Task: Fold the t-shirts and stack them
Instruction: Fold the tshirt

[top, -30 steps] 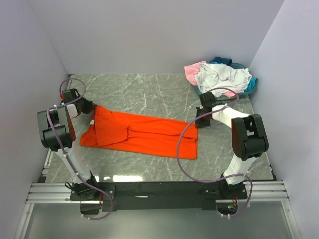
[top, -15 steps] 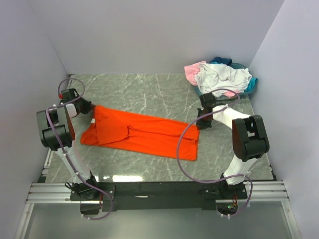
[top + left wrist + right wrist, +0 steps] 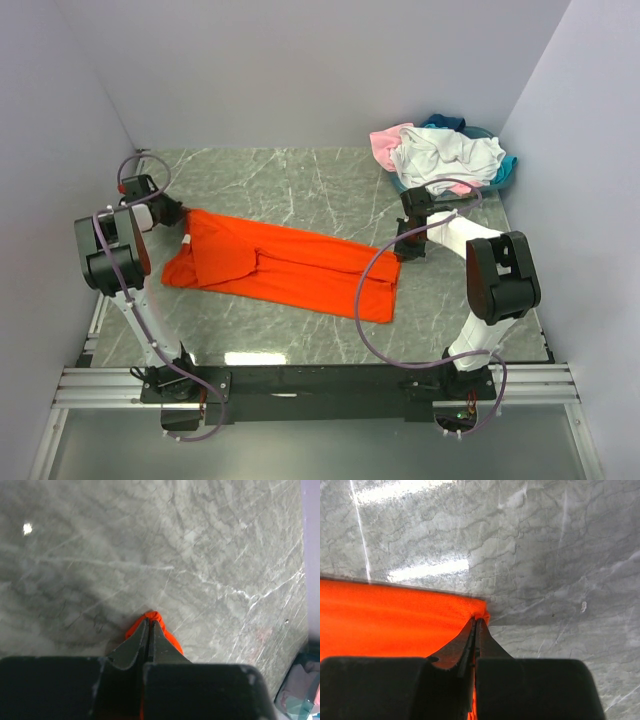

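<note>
A bright orange t-shirt (image 3: 285,265) lies stretched across the grey marble table between the two arms, folded lengthwise. My left gripper (image 3: 185,215) is shut on its far left corner; in the left wrist view a small bunch of the orange t-shirt (image 3: 155,617) pokes out past the closed tips of the left gripper (image 3: 149,624). My right gripper (image 3: 397,248) is shut on the shirt's right corner; the right wrist view shows the orange t-shirt (image 3: 395,615) pinched at the tips of the right gripper (image 3: 476,622). More t-shirts (image 3: 445,155), white, pink and teal, sit heaped at the back right.
White walls close in the table on the left, back and right. The heap fills the back right corner next to the right wall. A metal rail (image 3: 300,385) runs along the near edge by the arm bases.
The left gripper has drawn the shirt's left corner slightly further back and left, pulling the fabric flatter. The right gripper has stayed almost still.
</note>
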Action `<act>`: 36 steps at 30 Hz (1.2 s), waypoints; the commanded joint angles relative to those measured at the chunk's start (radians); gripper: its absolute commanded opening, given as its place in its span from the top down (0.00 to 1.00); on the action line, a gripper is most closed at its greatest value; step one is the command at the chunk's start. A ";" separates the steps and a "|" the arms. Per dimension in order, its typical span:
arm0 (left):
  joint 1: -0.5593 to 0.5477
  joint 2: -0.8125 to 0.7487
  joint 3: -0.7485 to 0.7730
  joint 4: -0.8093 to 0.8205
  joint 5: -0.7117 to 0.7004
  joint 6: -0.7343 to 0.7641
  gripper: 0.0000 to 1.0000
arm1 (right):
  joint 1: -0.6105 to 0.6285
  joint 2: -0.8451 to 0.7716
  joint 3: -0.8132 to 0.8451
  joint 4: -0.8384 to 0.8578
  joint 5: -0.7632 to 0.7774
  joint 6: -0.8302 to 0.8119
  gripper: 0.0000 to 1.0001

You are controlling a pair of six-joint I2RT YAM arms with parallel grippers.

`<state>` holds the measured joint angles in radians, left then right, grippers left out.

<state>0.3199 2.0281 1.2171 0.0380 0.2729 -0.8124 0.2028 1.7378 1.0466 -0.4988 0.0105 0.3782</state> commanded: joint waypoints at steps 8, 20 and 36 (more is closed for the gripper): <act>-0.018 0.136 0.211 -0.108 -0.067 0.146 1.00 | -0.002 -0.052 -0.023 -0.083 0.026 0.024 1.00; -0.168 0.274 0.510 -0.280 -0.147 0.282 0.93 | 0.047 -0.170 -0.164 -0.132 -0.003 0.109 1.00; -0.171 0.080 0.501 -0.326 -0.259 0.208 0.40 | 0.069 -0.244 0.081 -0.337 0.129 0.031 0.60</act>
<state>0.1406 2.2356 1.7153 -0.2802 0.0734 -0.5922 0.2699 1.5459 1.0317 -0.7727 0.0834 0.4500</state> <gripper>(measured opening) 0.593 0.396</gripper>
